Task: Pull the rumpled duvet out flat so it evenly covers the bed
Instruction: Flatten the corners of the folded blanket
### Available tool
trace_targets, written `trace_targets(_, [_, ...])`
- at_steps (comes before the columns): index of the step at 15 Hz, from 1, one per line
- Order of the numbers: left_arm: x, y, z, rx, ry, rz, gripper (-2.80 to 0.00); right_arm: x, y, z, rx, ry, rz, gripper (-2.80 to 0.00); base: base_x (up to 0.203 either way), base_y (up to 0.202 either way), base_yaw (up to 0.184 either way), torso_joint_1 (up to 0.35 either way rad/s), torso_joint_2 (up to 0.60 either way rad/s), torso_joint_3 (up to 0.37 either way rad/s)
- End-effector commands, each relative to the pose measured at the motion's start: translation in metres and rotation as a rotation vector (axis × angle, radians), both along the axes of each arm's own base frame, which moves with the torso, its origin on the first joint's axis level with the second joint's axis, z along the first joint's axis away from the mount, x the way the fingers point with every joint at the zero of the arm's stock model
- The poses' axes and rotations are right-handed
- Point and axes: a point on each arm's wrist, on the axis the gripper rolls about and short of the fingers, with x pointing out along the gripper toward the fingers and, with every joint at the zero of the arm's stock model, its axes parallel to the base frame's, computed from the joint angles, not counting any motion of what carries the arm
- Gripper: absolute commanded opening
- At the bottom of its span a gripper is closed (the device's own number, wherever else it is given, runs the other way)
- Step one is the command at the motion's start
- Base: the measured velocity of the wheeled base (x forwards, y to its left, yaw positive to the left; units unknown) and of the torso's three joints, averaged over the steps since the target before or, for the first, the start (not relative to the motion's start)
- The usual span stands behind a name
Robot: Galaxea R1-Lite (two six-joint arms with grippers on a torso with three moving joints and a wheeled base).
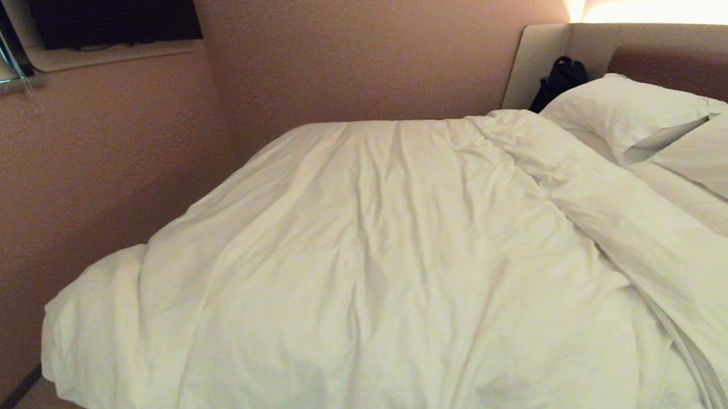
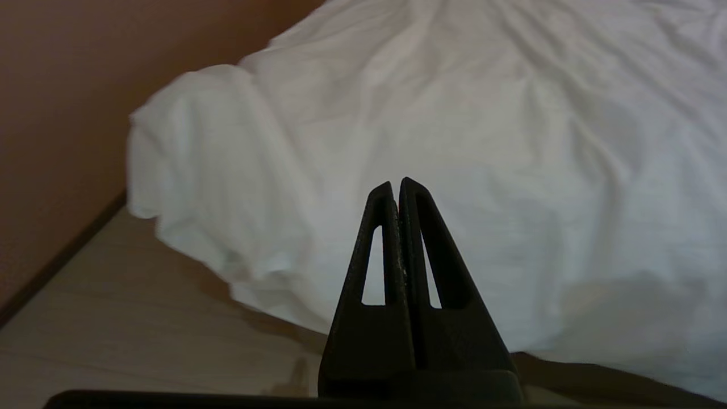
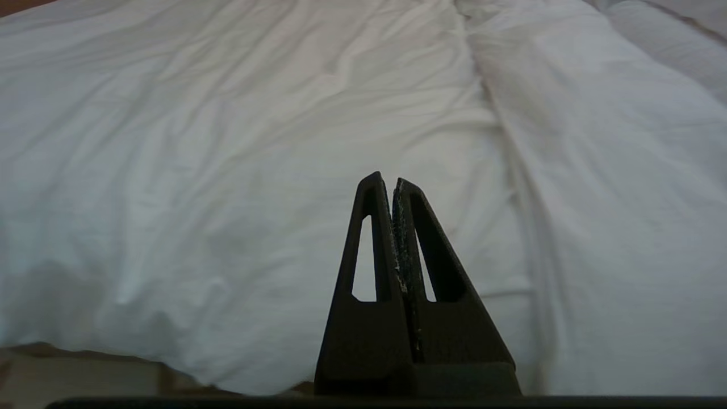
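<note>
The duvet is lying creased across the bed, its near-left corner bulging over the bed's edge by the wall and its upper edge running as a thick folded ridge beside the two pillows at the headboard. The left gripper and the right gripper are both hanging short of its near edge, fingers pressed together and holding nothing. Only the head view is showing the pillows and a dark bag in the headboard's corner, while both it and the left wrist view are showing the floor under the overhanging corner.
</note>
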Motion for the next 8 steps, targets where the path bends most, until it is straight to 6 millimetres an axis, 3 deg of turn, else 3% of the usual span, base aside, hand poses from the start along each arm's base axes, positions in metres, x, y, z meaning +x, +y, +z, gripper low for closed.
trace_targets(1, [0.0,0.0,0.0001,-0.002,-0.001,0.001,-2.8,0.0,0.0,0.0,0.0,0.0,0.0,-2.8,0.0,0.196,0.001,0.002,0.0,-0.002])
trace_targets(8, [0.0,0.0,0.0001,-0.002,-0.001,0.001,-2.8,0.0,0.0,0.0,0.0,0.0,0.0,-2.8,0.0,0.193,0.0,0.001,0.0,0.004])
